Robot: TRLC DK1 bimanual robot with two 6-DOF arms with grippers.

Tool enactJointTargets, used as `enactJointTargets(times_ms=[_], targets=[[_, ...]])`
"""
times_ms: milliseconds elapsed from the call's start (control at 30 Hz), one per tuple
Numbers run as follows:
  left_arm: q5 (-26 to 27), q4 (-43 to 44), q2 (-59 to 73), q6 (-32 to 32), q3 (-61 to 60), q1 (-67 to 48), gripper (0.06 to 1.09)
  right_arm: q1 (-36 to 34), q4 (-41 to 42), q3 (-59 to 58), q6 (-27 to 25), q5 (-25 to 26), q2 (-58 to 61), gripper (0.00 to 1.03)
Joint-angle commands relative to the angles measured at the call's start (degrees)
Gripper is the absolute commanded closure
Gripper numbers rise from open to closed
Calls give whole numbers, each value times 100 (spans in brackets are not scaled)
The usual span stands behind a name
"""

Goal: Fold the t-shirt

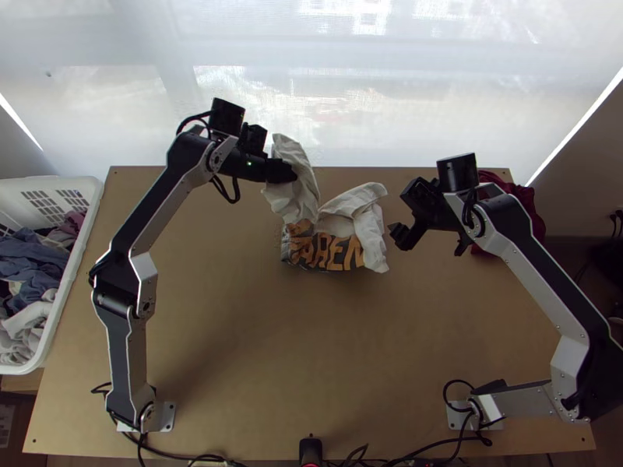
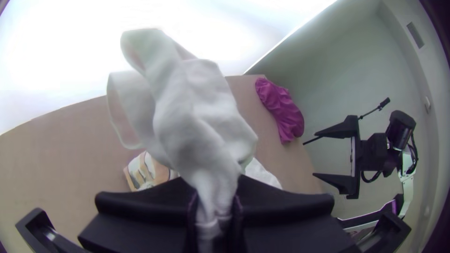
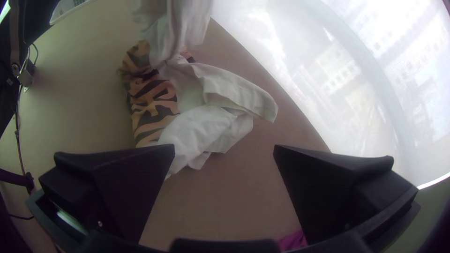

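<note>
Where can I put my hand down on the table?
On the wide bare table between the t-shirt and the arms' bases. Farther back it's crowded: t-shirt, left gripper holding it, right gripper, reddish cloth.

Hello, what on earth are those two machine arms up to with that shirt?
Two robot arms are at work on folding a t-shirt. The left arm's tool is shut on a white part of the t-shirt and holds it up off the table. The rest lies bunched below, its orange-and-dark print showing; it isn't folded yet. The right arm's tool is open and empty, off to the shirt's side. A reddish cloth lies at the table's far corner.
</note>
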Motion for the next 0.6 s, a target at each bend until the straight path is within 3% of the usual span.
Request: enactJointTargets(times_ms=[0,367,400,467,533,567], targets=[[-12,-83,439,234,-13,-377,105,19,0,-4,-1,2,-96,5],[-74,875,1072,-170,251,-913,103,-25,0,-144,17,2,-210,5],[-74,972,1107,-258,260,-948,97,-25,0,-153,17,11,-210,5],[-56,1095,1159,-328,286,-1019,70,-25,0,-180,17,11,-210,5],[-4,1130,1177,-425,365,-1089,27,-25,0,-215,-1,11,-210,5],[23,1157,1159,-478,391,-1124,11,-25,0,-232,-1,11,-210,5]])
